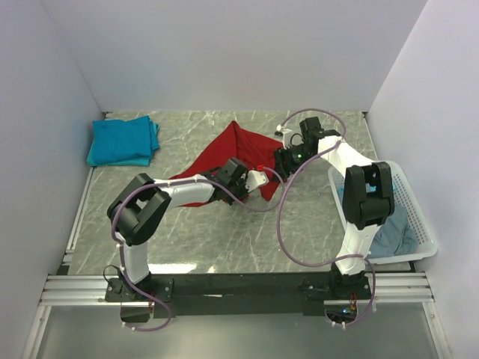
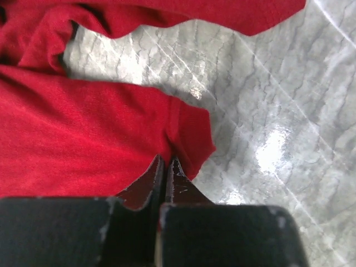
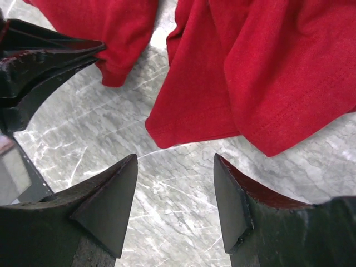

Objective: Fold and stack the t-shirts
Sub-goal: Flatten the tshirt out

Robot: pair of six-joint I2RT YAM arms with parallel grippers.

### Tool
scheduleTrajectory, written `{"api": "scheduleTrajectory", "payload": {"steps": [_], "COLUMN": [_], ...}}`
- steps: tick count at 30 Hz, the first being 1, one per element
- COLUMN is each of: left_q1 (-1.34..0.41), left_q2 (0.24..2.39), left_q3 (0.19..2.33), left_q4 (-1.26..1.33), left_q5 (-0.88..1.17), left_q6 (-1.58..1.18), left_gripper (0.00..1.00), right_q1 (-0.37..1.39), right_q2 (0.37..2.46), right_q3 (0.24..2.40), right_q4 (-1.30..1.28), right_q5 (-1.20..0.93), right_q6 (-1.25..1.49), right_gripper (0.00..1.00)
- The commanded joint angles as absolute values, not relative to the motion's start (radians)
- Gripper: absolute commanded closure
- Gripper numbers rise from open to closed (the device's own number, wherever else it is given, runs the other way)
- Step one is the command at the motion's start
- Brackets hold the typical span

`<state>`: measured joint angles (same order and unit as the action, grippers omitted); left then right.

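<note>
Marble worktop [image 1: 247,239], red shirt [image 1: 232,149] crumpled at centre: left pincer [image 2: 167,161] clamped on its edge, right pincer [image 3: 173,161] wide and empty beside it; spreading step likely, right must take a corner next.

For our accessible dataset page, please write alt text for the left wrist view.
The left gripper, shut, pinches an edge of the red t-shirt, which lies crumpled on the grey marbled table. Light reflects off the table at the right.
</note>
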<state>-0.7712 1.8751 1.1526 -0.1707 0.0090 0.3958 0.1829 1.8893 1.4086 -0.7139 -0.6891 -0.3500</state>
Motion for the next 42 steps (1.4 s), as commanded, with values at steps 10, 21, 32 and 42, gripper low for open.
{"api": "scheduleTrajectory", "payload": {"steps": [10, 21, 32, 42], "left_q1": [-0.66, -0.604, -0.428, -0.377], "left_q2": [1.522, 1.333, 1.148, 0.807], "left_q3": [0.96, 0.9, 0.926, 1.172], "left_q4": [-0.04, -0.081, -0.107, -0.15], "left_q5": [0.107, 0.166, 0.268, 0.196], "left_q6": [0.118, 0.032, -0.046, -0.026], "left_gripper": [1.0, 1.0, 1.0, 1.0], "right_q1": [0.302, 0.436, 0.426, 0.396], "right_q2": [1.939, 2.005, 1.815, 1.314], "right_q3": [1.454, 1.459, 1.52, 1.798], "right_q4": [-0.703, -0.661, -0.692, -0.844], "right_q5": [-0.562, -0.282, -0.181, -0.158], "right_q6": [-0.262, -0.201, -0.255, -0.526], "right_gripper": [0.4, 0.41, 1.0, 1.0]}}
